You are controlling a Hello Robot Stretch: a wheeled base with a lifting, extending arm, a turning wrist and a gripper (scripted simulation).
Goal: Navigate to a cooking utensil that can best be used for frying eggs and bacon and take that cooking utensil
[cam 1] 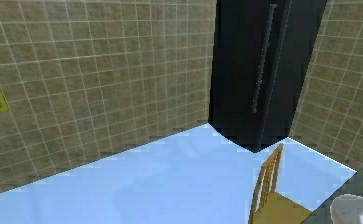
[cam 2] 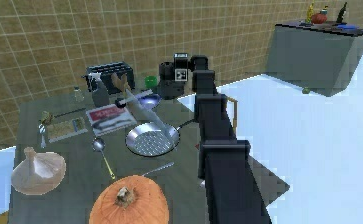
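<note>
Crowded table: toaster beyond pan, pumpkin nearside.

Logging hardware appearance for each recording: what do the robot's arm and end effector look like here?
The arm is a dark square bar built of stepped segments. Near its far end sit two small white squares with black marks. Beside them the end effector has a chunky dark body. No cables can be made out.

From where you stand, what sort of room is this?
Most likely a kitchen: what looks like a tall black fridge against tiled walls, and a table carrying a frying pan and a toaster.
</note>
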